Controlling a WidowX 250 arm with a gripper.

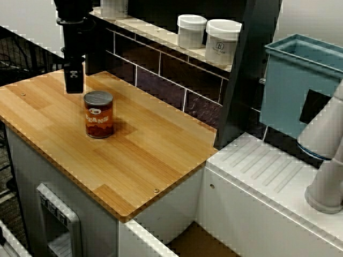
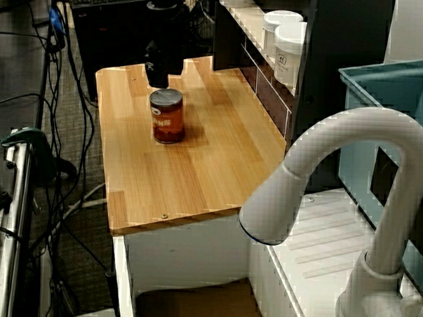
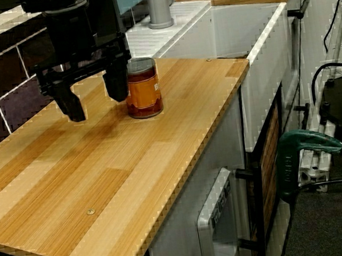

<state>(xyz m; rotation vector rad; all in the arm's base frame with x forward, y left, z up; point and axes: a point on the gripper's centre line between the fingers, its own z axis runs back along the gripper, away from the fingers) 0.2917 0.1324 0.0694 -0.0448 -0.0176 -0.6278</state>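
— Light wooden countertop (image 3: 120,173) of a play kitchen, dark tiled wall (image 3: 1,101) at far left. Low side view, left to right, go.
— Black two-finger gripper (image 3: 98,105) first, hanging off the arm. Jaws spread wide, nothing between them. Its fingertips (image 3: 71,107) sit low, near the board.
— Then?
— Orange-labelled steel can of beans (image 3: 143,87), upright on the board, just right of the nearer finger. Can't tell if that finger touches it, looks barely apart. Right of that is the white sink basin (image 3: 246,28), well apart.
— Other views agree?
— Yes. View from above: gripper (image 1: 74,88) behind the can (image 1: 99,114), can outside the jaws. View over the curved white tap (image 2: 352,157): same, gripper (image 2: 157,80) just past the can (image 2: 167,116).
— Step?
— My read: lining up beside the can, no grip made. Can stands free.
— Next move needs?
— To take it, the open jaws would have to shift sideways until the can sits between the fingers, hold mid-body height, then close square on the round wall. It's a tall, narrow can, so a side nudge from the near finger could tip it.
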